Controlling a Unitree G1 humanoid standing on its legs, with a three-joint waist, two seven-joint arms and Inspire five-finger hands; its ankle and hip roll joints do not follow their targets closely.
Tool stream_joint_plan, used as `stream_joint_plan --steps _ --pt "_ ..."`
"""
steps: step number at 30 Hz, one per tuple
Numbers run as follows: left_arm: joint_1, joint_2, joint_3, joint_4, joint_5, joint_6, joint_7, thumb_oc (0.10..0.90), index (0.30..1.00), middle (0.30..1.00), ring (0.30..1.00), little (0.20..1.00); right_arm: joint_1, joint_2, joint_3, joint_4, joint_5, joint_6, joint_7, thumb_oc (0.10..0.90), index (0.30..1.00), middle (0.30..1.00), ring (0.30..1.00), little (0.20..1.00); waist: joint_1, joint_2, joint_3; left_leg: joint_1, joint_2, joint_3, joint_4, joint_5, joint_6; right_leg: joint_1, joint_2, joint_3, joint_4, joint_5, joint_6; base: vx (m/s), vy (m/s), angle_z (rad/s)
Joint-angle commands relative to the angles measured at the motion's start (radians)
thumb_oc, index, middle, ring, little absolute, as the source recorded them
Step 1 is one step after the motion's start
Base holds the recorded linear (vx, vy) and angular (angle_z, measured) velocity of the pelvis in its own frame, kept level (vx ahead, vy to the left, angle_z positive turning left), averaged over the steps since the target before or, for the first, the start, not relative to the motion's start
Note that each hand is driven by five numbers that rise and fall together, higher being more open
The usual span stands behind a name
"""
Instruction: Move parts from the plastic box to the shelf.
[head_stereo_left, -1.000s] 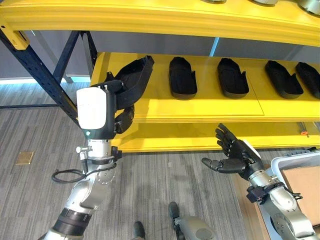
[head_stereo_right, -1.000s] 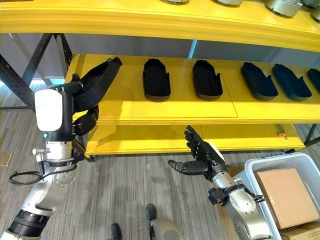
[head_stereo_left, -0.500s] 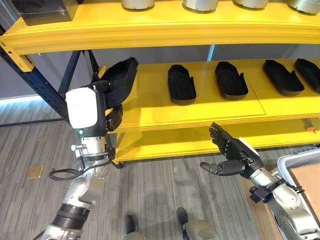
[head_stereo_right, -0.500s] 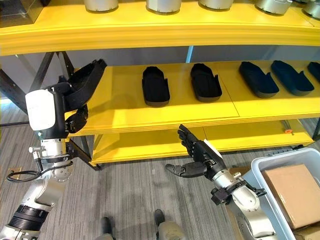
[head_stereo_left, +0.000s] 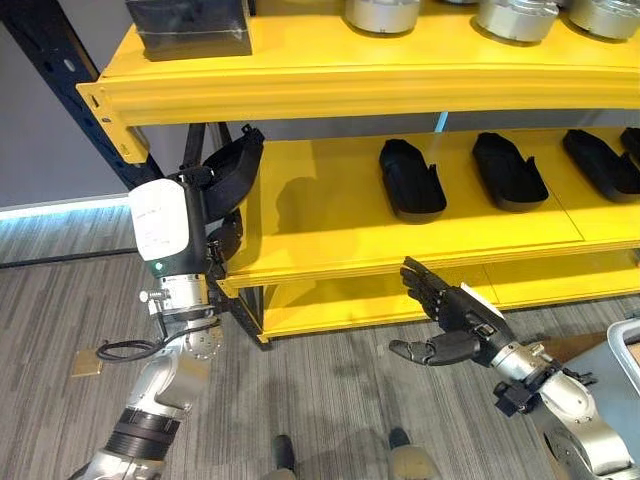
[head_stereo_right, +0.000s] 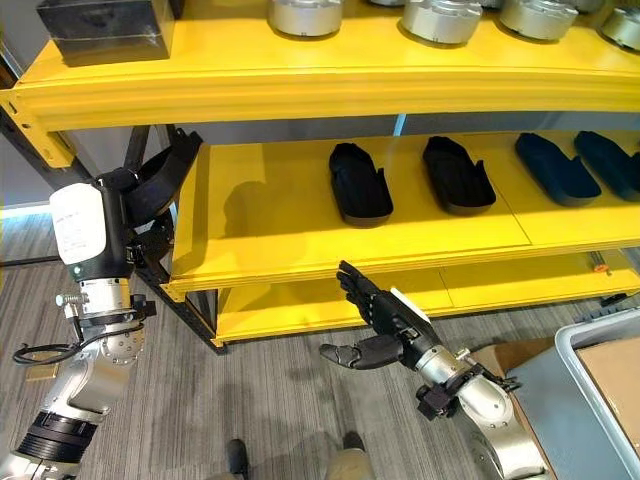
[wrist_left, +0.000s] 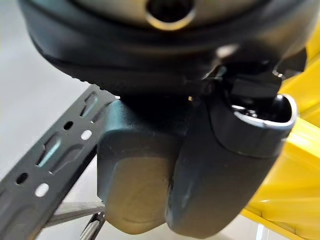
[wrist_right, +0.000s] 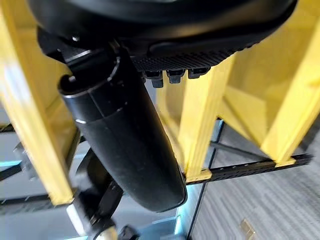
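Left hand grips a black part at the left edge of the yellow shelf's mid level – 4 black parts lie further along, w/ bare room between. Right hand hangs empty, fingers spread wide. Plastic box – low right corner.

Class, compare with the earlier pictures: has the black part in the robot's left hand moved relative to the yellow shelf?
Yes. The black part in the left hand has shifted leftward, now sitting at the middle shelf's left end by the dark upright.
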Motion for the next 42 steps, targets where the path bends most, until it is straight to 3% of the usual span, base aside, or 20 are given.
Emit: stream_joint_plan --steps 1,3,5,6,10,11,13,20,24,30,42 --pt "-0.169 0.046 -0.004 -0.079 0.085 -0.088 0.03 0.4 0.3 0.3 0.3 0.3 -0.067 -0.029 -0.014 -0.085 0.024 -0.061 -0.035 0.9 1.0 1.0 1.0 1.0 0.004 -0.006 -0.103 -0.09 0.002 -0.019 0.12 -0.134 0.046 -0.046 0.089 -0.035 0.137 -0.135 -0.078 0.07 0.059 -0.03" --pt "-0.194 0.052 -0.023 -0.074 0.082 -0.088 0.008 0.4 0.3 0.3 0.3 0.3 -0.078 -0.024 -0.008 -0.073 0.019 -0.057 -0.059 0.9 1.0 1.0 1.0 1.0 0.014 -0.012 -0.101 -0.104 -0.004 -0.009 0.134 -0.141 0.061 -0.052 0.082 -0.061 0.19 -0.132 -0.068 0.04 0.068 0.02" --pt "-0.224 0.082 -0.054 -0.042 0.081 -0.098 0.004 0.4 0.3 0.3 0.3 0.3 -0.101 -0.005 0.018 -0.05 0.019 -0.063 -0.062 0.9 1.0 1.0 1.0 1.0 0.022 -0.008 -0.074 -0.095 0.002 0.005 0.141 -0.151 0.093 -0.176 0.06 -0.081 0.468 -0.046 -0.038 0.04 0.008 0.0" --pt "-0.225 0.09 -0.061 -0.045 0.083 -0.092 -0.008 0.4 0.3 0.3 0.3 0.3 -0.097 0.003 0.025 -0.049 0.012 -0.061 -0.058 0.9 1.0 1.0 1.0 1.0 0.019 -0.013 -0.067 -0.085 0.001 0.007 0.148 -0.158 0.094 -0.216 0.048 -0.058 0.478 -0.017 -0.038 0.13 -0.167 -0.22" --pt "-0.25 0.091 -0.078 -0.049 0.112 -0.058 -0.02 0.4 0.3 0.3 0.3 0.3 -0.114 0.03 0.044 -0.024 0.01 -0.079 -0.032 0.9 1.0 1.0 1.0 1.0 0.008 -0.031 -0.061 -0.06 0.011 0.009 0.142 -0.176 0.077 -0.216 0.001 -0.027 0.167 0.046 -0.029 0.1 -0.312 -0.4" --pt "-0.267 0.084 -0.092 -0.041 0.119 -0.037 -0.014 0.4 0.3 0.3 0.3 0.3 -0.13 0.046 0.055 -0.02 -0.021 -0.084 -0.021 0.9 1.0 1.0 1.0 1.0 -0.011 -0.031 -0.051 -0.04 0.022 0.001 0.129 -0.193 0.073 -0.244 -0.007 0.016 0.055 0.127 -0.005 0.1 -0.375 -0.2" --pt "-0.252 0.066 -0.086 -0.046 0.135 -0.023 -0.025 0.4 0.3 0.3 0.3 0.3 -0.125 0.056 0.063 -0.037 -0.021 -0.064 -0.008 0.9 1.0 1.0 1.0 1.0 -0.019 -0.034 -0.055 -0.031 0.039 0.013 0.113 -0.193 0.065 -0.211 0.006 0.041 -0.004 0.119 0.018 0.09 -0.367 0.0" --pt "-0.24 0.053 -0.077 -0.046 0.117 0.023 0.002 0.4 0.3 0.3 0.3 0.3 -0.063 -0.04 0.023 -0.089 0.044 -0.05 0.12 0.9 1.0 1.0 1.0 1.0 -0.029 -0.035 -0.046 -0.065 0.105 0.011 0.12 -0.145 0.015 -0.191 0.035 -0.01 0.056 0.008 -0.016 0.04 -0.143 0.26" --pt "-0.263 0.068 -0.09 0.001 0.094 0.031 0.046 0.4 0.3 0.3 0.3 0.3 -0.109 -0.097 0.044 -0.109 0.111 -0.063 0.174 0.9 1.0 1.0 1.0 1.0 -0.031 -0.029 -0.025 -0.072 0.115 0.004 0.111 -0.127 0.003 -0.199 0.04 -0.007 0.076 -0.014 -0.03 0.02 -0.025 -0.01" --pt "-0.31 0.09 -0.087 0.072 0.068 0.051 0.095 0.4 0.3 0.3 0.3 0.3 -0.215 -0.127 0.076 -0.162 0.178 -0.019 0.247 0.9 1.0 1.0 1.0 1.0 -0.025 -0.025 0.004 -0.094 0.101 -0.015 0.138 -0.135 0.001 -0.212 0.048 0.015 0.096 -0.026 -0.036 0.05 -0.008 0.02" --pt "-0.471 0.113 -0.136 0.162 0.056 0.127 0.157 0.4 0.3 0.3 0.3 0.3 -0.31 -0.123 0.159 -0.13 0.152 -0.038 0.201 0.9 1.0 1.0 1.0 1.0 -0.02 -0.023 0.104 -0.232 0.069 -0.072 0.274 -0.164 0.005 -0.305 0.065 0.045 0.208 -0.073 -0.064 -0.02 -0.002 0.05"
